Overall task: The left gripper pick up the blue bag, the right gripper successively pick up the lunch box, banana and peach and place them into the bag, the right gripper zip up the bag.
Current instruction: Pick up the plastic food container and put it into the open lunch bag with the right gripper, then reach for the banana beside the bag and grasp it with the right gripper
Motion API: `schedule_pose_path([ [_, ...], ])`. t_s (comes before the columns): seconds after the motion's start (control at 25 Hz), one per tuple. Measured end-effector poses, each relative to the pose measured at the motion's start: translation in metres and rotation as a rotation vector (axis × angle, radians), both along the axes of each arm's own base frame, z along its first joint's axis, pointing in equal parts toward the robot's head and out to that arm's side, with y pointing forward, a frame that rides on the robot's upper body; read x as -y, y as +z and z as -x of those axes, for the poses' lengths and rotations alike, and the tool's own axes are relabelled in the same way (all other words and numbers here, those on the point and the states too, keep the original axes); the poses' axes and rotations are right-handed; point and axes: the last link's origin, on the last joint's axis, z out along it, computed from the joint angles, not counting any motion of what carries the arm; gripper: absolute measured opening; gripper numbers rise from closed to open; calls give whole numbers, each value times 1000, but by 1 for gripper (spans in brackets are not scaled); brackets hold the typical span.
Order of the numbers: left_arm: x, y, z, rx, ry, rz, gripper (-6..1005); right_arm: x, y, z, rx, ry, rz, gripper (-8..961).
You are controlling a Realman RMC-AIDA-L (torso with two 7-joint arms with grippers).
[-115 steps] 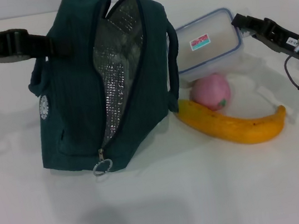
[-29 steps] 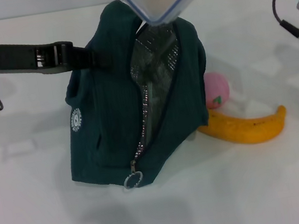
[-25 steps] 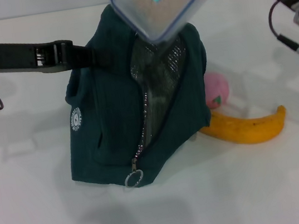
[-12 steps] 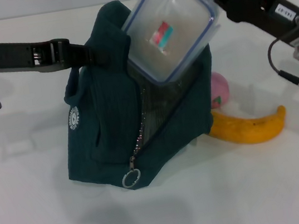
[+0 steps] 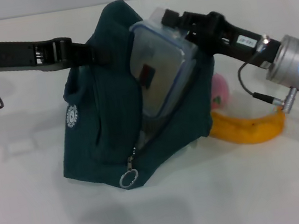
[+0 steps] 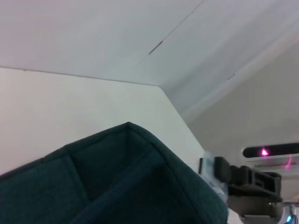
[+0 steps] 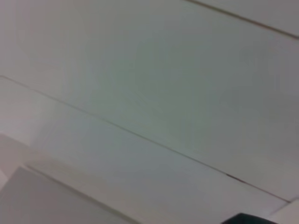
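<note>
The blue bag (image 5: 98,125) stands upright on the white table, its zipper open and its ring pull (image 5: 128,178) low at the front. My left gripper (image 5: 93,51) is shut on the bag's top, holding it up. The clear lunch box (image 5: 158,77) is tilted on edge, its lower half inside the bag's opening. My right gripper (image 5: 174,20) is shut on the box's upper edge. The pink peach (image 5: 221,91) peeks out behind the bag's right side. In front of it lies the banana (image 5: 250,128). The left wrist view shows the bag's fabric (image 6: 117,186) close up.
The white table (image 5: 218,192) spreads in front of the bag. My right arm's cable (image 5: 259,95) hangs just above the banana and peach. The right wrist view shows only pale wall panels (image 7: 149,102).
My right gripper has swung up and left, carrying the lunch box from the table beside the bag into its opening. The bag has shifted slightly right.
</note>
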Motion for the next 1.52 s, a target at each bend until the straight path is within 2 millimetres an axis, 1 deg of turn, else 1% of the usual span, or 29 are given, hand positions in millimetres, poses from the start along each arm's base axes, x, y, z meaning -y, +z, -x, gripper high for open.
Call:
schedule_pose_path([
  [0.12,0,0,0,0,-1,3,43,-3,-4,5,31,16,-4,107],
  [0.24,0,-1,-1,-2,-2,6,43,-4,-4,7,43,35,-31,109],
  [0.48,0,-1,-1,-3,-3,7,43,-3,1,0,55,33,-100,113],
  [0.56,0,0,-1,-3,-4,7,43,-2,2,-3,60,29,-118,210],
  [0.68,0,-1,-1,-3,-3,8,43,-2,4,-3,56,35,-129,356],
  [0.8,1,0,1,-3,2,5,43,-5,15,-6,43,46,-182,443],
  [0.92,1,1,2,-4,3,3,43,-8,32,-12,55,79,-254,531],
  [1.04,1,2,4,-6,8,0,43,-11,46,-15,162,191,-330,592],
  [1.2,2,3,5,-8,6,-3,43,-25,57,-8,331,337,-353,672],
  [1.4,1,3,5,-9,5,-4,43,-44,74,11,556,466,-340,777],
  [1.48,2,4,6,-12,6,-5,43,-49,85,16,650,480,-344,824],
  [1.52,2,4,6,-12,5,-5,43,-52,94,21,696,484,-362,848],
])
